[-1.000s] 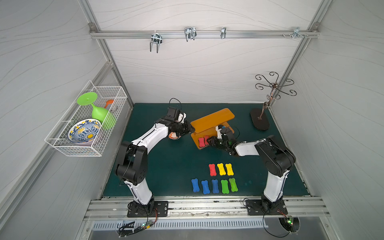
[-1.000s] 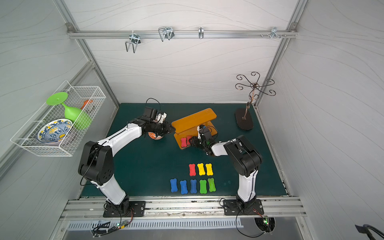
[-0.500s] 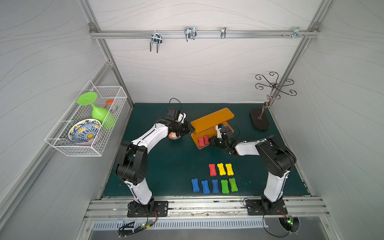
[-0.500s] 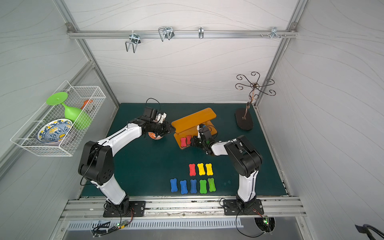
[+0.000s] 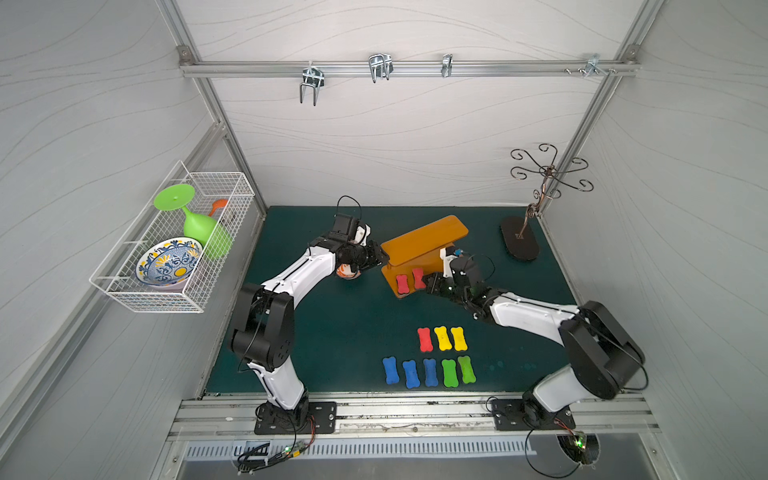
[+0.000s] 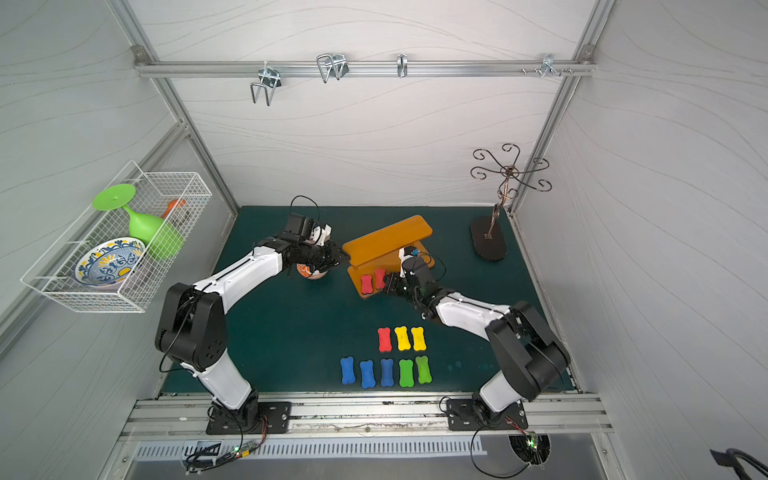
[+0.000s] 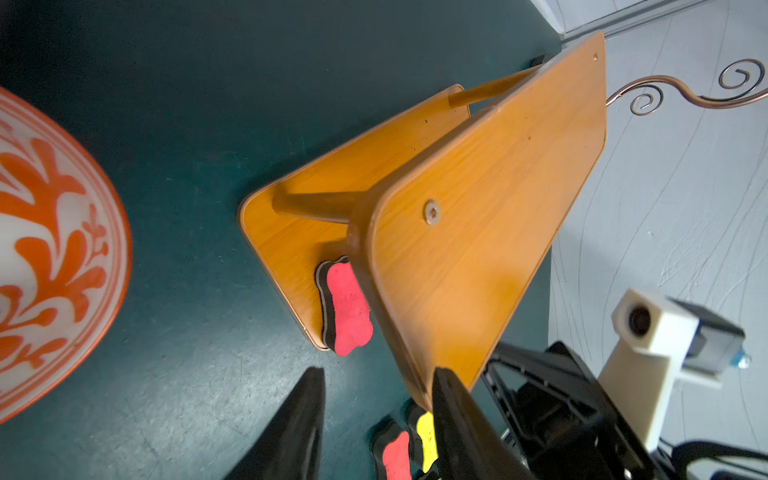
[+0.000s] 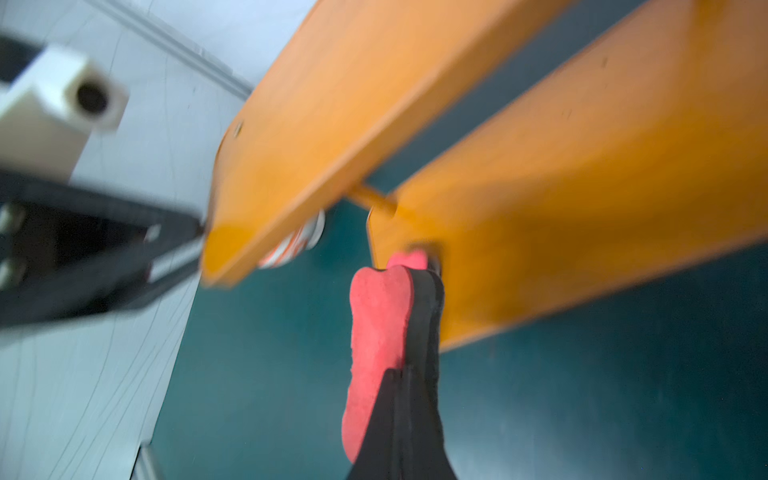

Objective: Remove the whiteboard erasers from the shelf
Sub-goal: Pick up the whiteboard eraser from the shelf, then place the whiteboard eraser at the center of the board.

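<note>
Eight erasers lie on mat, near side. Shelf holds two more: right gripper pinches a red eraser; left gripper spread, empty.

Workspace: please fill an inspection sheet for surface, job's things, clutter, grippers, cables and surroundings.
Surface: dark green mat, nothing spilled.
Job's things: orange two-tier wooden shelf bears two red bone-shaped foam erasers on its lower board; eight more erasers lie in two rows on the mat.
Clutter: white bowl with orange pattern under the left arm; dark metal stand with curled arms.
Grippers: left gripper open at the shelf's top board; right gripper shut on one red eraser.
Cables: black loop at the left wrist; loose wires below the front rail.
Surroundings: white wire basket holds a green goblet and a patterned bowl; metal hooks above.
</note>
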Controlling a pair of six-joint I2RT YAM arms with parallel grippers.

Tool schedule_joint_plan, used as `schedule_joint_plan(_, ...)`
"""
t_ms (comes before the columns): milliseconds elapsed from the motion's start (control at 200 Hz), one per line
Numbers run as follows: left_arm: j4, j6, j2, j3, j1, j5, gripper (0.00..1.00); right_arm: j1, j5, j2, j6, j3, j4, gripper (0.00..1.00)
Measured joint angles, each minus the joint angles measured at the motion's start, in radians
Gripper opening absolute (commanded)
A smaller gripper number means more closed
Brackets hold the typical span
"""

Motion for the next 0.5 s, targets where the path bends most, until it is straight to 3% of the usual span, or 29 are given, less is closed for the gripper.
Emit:
schedule_joint_plan(230, 0.003, 0.0, -0.058, -0.019, 0.009, -0.011, 0.47, 0.27, 0.129, -0.145, 0.131, -0.123, -0.133, 0.0)
schedule_joint_plan(500, 0.003, 0.001, -0.08, -0.027, -0.001, -0.025, 0.47, 0.4, 0.208, 0.001, 0.226, -0.084, -0.199, 0.0)
